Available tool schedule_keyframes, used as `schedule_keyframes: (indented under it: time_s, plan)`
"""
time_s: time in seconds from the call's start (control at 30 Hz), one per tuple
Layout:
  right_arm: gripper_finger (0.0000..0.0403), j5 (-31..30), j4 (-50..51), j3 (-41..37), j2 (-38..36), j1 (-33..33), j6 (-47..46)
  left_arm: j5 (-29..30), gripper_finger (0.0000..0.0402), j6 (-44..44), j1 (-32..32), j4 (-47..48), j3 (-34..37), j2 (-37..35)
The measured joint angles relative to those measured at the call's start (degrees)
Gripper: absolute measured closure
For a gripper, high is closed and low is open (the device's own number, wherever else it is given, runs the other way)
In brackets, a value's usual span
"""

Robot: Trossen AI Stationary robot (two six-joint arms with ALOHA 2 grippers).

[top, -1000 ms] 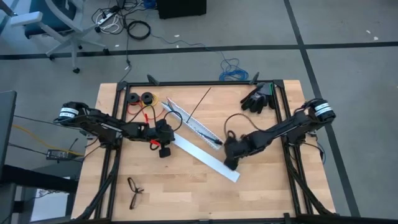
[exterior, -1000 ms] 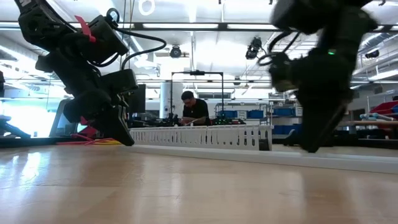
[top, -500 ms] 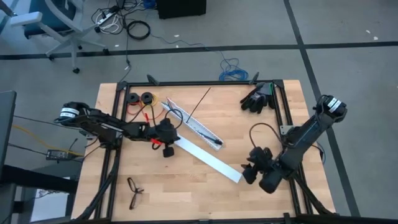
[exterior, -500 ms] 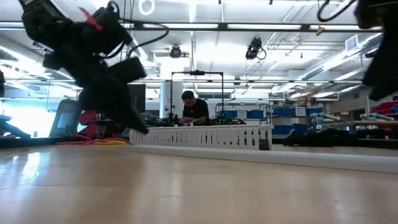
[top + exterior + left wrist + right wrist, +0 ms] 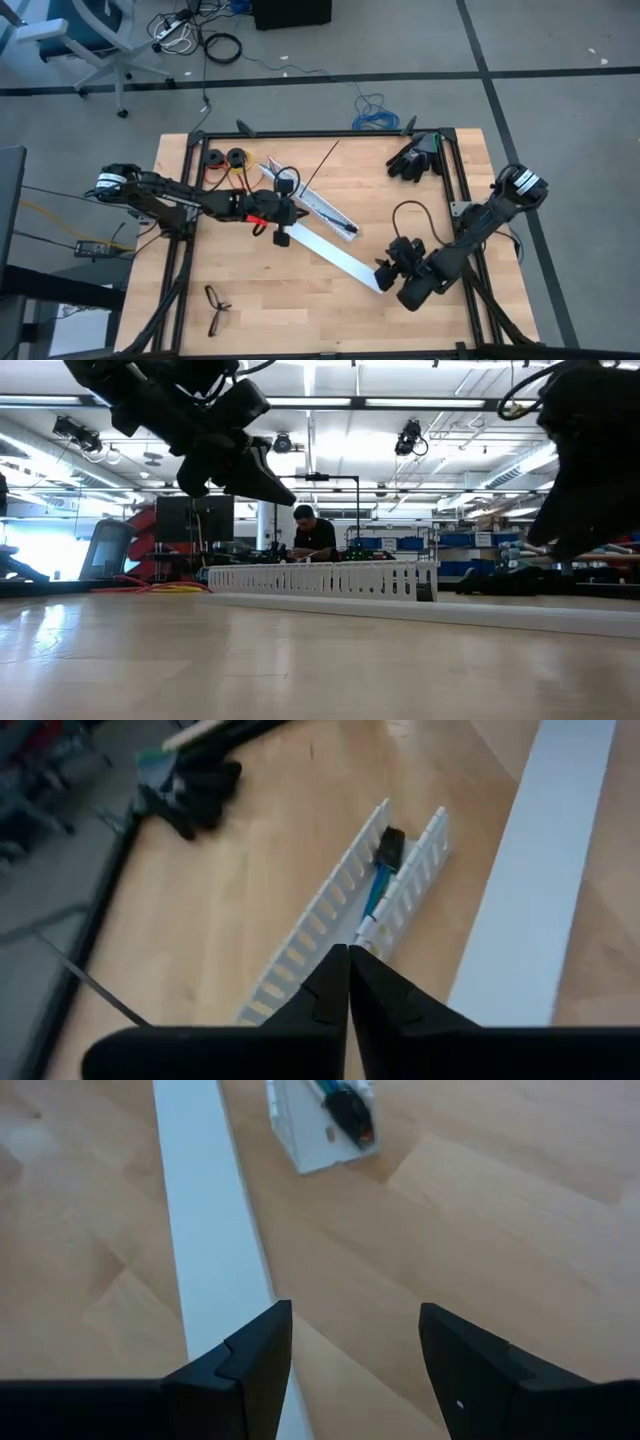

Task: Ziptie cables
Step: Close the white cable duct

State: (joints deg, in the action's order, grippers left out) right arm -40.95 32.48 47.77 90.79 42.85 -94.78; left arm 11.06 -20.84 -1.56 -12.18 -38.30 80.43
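The cables, thin blue and white wires with a small black connector, lie inside a white slotted rail at mid-table. The ziptie, a thin black strip, sticks up out of that rail, running toward the far edge. My left gripper hangs shut above the slotted rail's left part, pointing along it at the connector, with nothing between its fingers. My right gripper stands open over the near-right end of a flat white rail, empty.
The flat white rail lies slantwise beside the slotted one. Two black spools with red and yellow wire sit at the far left, black gloves at the far right, glasses near the front left. A person sits in the room behind.
My left gripper has risen off the table, moved toward the right over the slotted rail and rolled, staying shut. My right gripper has risen slightly, turned, and stays at the flat rail's near-right end, still open.
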Motion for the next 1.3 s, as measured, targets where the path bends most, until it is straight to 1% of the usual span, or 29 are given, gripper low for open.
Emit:
schedule_keyframes:
  time_s: [0.13, 0.2, 0.3, 0.4, 0.57, 0.7, 0.8, 0.93, 1.0, 1.1, 1.2, 1.27, 1.3]
  plan:
    - [0.0198, 0.14, -5.11, 0.00, 1.05, -2.65, 1.84, 1.10, 0.0348, -4.32, 0.02, 0.02, -0.53, -0.01]
    - [0.0199, 0.24, -7.04, 0.00, 1.03, -3.81, 3.14, 1.11, 0.0325, -4.25, 0.04, 0.15, -0.53, -0.03]
    - [0.0199, 0.54, -7.31, 0.00, 0.68, -4.67, 8.59, 1.04, 0.0283, -4.10, 0.04, 0.68, -0.53, -0.03]
    - [0.0198, 0.18, -7.44, 0.00, 0.79, -5.14, 11.03, 0.84, 0.0237, -2.97, -0.03, 0.33, -0.53, -0.03]
    - [0.0200, 0.06, -7.34, 0.00, 0.97, -6.19, 14.12, 0.69, 0.0165, 1.84, -0.04, 0.76, -0.44, -0.03]
    - [0.0199, -0.02, -7.35, 0.00, 0.97, -7.32, 16.14, 0.69, 0.0122, 1.97, -0.04, 1.08, 0.30, -0.03]
    - [0.0201, -0.04, -7.53, 0.00, 0.97, -8.40, 16.39, 0.74, 0.0106, 2.41, -0.04, 0.95, 0.30, -0.07]
    - [0.0201, 0.24, -11.62, 0.00, 0.97, -9.81, 14.22, 0.70, 0.0102, 3.13, 0.04, 1.73, -0.22, -0.07]
    - [0.0201, 0.40, -14.40, 0.00, 0.97, -10.40, 16.75, -0.27, 0.0101, 2.83, 0.48, 2.64, -1.36, -0.07]
    - [0.0206, 0.27, -21.47, 0.00, 0.97, -10.69, 21.39, -4.61, 0.0101, 1.20, 1.73, 7.61, -4.02, -0.07]
    - [0.0219, -2.02, -29.22, 0.02, 0.97, -10.43, 26.34, -5.83, 0.0101, -1.01, 2.67, 12.25, -6.06, -0.07]
    - [0.0233, -2.92, -30.67, 1.15, 0.97, -10.78, 29.66, -6.02, 0.0101, -1.26, 3.22, 14.44, -6.59, -0.07]
    - [0.0241, -2.30, -30.25, 2.22, 0.97, -11.45, 31.17, -6.04, 0.0101, -1.29, 3.54, 15.23, -6.61, -0.07]
